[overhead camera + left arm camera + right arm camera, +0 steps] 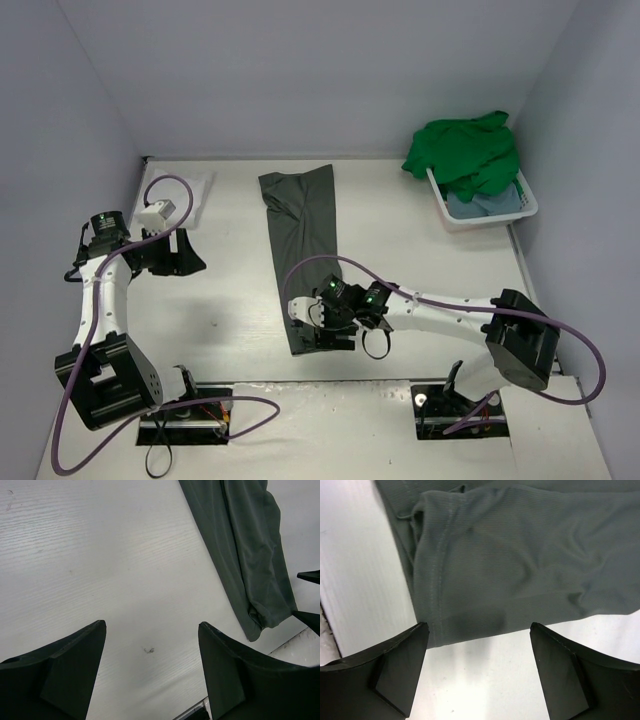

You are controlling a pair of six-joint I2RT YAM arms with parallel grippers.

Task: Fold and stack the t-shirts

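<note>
Where you stand: the lengthwise fold looks finished on the dark grey-olive cloth t-shirt (300,240), which lies as a long narrow strip running near to far at the middle of the white table (230,310). The crosswise fold is what you face now.
Right gripper (318,330): jaws spread wide and holding nothing, poised over the strip's near end, with the hem just ahead of the fingers in the wrist view.
Left gripper (182,258): jaws apart and empty, over bare table well to the left of the strip.
Next move: lower your right fingers onto the near hem, pinch every layer, then carry it toward the far end. You would likely want the left arm at that same end to keep the fold square.
Waiting shirts: a crumpled bright green t-shirt (465,150) is heaped on the white plastic basket (530,207) at the far right, with a light blue t-shirt (490,203) beneath it inside.
</note>
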